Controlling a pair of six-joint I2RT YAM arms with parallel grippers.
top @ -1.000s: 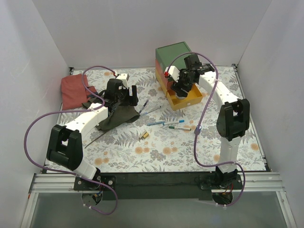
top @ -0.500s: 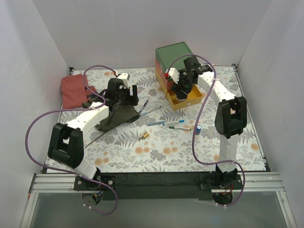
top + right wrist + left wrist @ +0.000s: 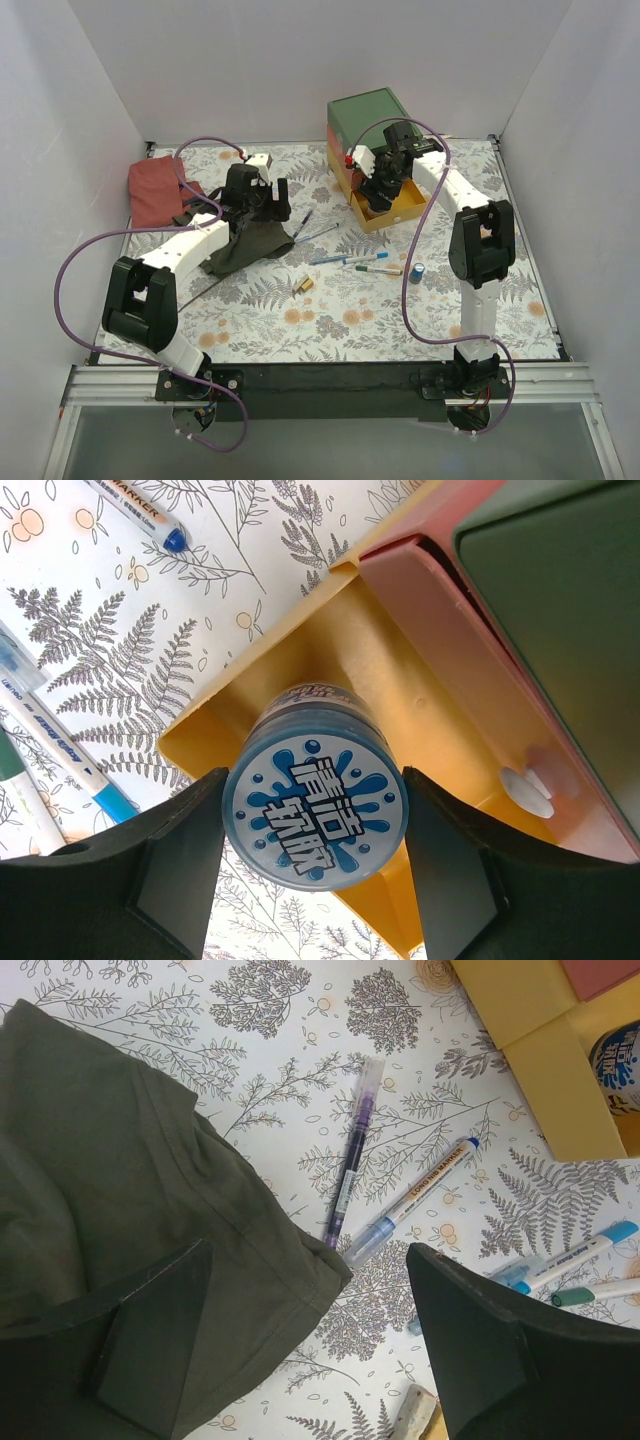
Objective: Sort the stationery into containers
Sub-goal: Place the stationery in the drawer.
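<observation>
My right gripper (image 3: pixel 315 830) is shut on the round blue-white tin (image 3: pixel 315 815) and holds it over the open yellow drawer (image 3: pixel 385 655) of the green-topped chest (image 3: pixel 365 110). The red-orange drawer (image 3: pixel 470 630) with a white knob (image 3: pixel 528 790) sits just above. My left gripper (image 3: pixel 310 1260) is open and empty over the corner of the dark green cloth (image 3: pixel 120 1180). A purple pen (image 3: pixel 352 1160) and a white marker (image 3: pixel 415 1195) lie just beyond it. Blue-capped (image 3: pixel 575 1258) and green-capped (image 3: pixel 600 1292) markers lie to the right. A brass piece (image 3: pixel 303 286) and a small blue cylinder (image 3: pixel 418 271) lie on the table.
A red cloth (image 3: pixel 155 190) lies at the far left. White walls enclose the floral table on three sides. Purple cables loop from both arms. A thin dark rod (image 3: pixel 200 297) lies near the left arm.
My right gripper has moved a little down with the tin, further into the yellow drawer. Its cable has shifted off the blue cylinder. The left arm has barely moved.
</observation>
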